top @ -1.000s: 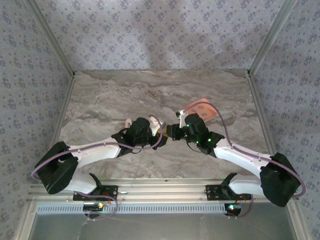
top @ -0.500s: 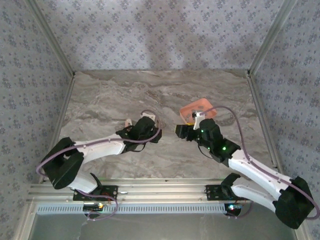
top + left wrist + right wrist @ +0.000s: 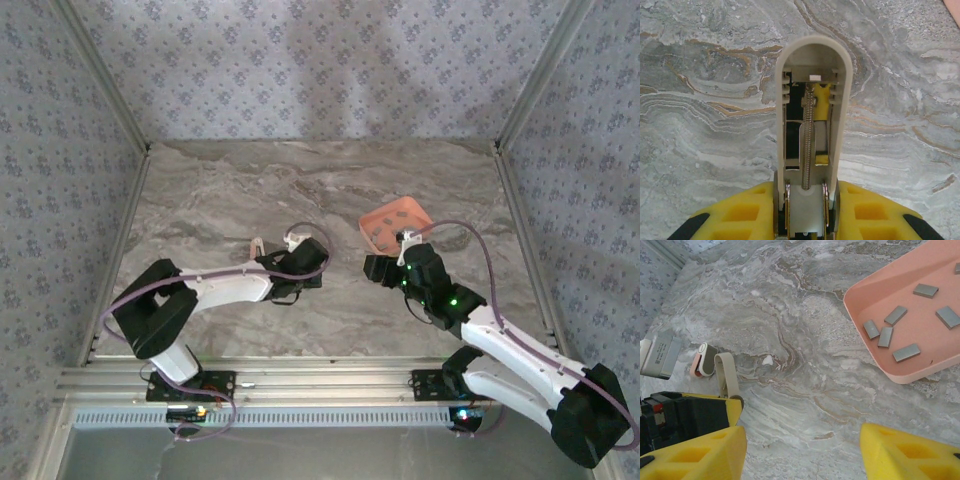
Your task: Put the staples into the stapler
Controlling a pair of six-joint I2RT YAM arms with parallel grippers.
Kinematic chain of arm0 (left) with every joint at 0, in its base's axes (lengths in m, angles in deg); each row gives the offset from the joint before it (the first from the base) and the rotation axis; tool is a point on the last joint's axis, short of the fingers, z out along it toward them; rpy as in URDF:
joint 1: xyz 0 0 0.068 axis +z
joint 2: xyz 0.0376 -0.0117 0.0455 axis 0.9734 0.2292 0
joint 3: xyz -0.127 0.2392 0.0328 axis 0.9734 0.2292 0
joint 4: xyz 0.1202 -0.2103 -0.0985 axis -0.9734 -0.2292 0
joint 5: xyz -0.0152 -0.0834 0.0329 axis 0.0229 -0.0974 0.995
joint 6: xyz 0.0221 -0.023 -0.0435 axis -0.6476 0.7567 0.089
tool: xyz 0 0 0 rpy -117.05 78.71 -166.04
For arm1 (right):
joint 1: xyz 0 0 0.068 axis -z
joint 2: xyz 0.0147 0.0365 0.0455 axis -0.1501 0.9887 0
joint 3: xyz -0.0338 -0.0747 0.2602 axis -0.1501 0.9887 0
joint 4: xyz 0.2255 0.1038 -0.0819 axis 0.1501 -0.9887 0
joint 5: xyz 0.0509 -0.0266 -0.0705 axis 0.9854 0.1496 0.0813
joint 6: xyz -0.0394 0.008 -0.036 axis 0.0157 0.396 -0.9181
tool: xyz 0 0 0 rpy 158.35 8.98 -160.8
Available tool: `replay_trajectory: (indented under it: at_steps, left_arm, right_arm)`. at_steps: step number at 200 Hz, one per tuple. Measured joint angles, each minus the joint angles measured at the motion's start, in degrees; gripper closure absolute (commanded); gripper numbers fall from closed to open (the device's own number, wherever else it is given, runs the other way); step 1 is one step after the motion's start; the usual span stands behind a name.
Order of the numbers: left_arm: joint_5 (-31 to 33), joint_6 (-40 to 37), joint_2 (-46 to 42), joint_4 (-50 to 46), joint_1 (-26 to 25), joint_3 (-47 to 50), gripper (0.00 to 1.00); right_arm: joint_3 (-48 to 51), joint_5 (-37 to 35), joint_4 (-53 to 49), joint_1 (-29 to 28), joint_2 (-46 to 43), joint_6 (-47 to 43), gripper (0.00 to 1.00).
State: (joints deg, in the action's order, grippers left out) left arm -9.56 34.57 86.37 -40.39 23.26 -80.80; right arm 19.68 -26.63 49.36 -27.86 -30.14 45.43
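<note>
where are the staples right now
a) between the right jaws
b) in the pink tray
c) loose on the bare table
b: in the right wrist view the staples lie as grey strips inside the tray, while the right jaws stand open with nothing between them.

Here's the left gripper (image 3: 807, 212) clamped on the stapler (image 3: 812, 45), yellow fingers (image 3: 740, 217) pressing either side of its near end. The beige arm points away, hollow side up, with the spring (image 3: 808, 135) running down its middle and the yellow pusher (image 3: 823, 100) alongside. The marble table (image 3: 705, 100) lies beneath the stapler.
</note>
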Motion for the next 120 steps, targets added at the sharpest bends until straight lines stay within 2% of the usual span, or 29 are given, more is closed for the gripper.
replay_trajectory:
  at_steps: [120]
  left_arm:
    - [-0.07,0.39,5.22,-2.56,0.00,-3.30,0.82]
  right_arm:
    - [0.85,0.07,-0.02,0.63,0.00,0.63,0.38]
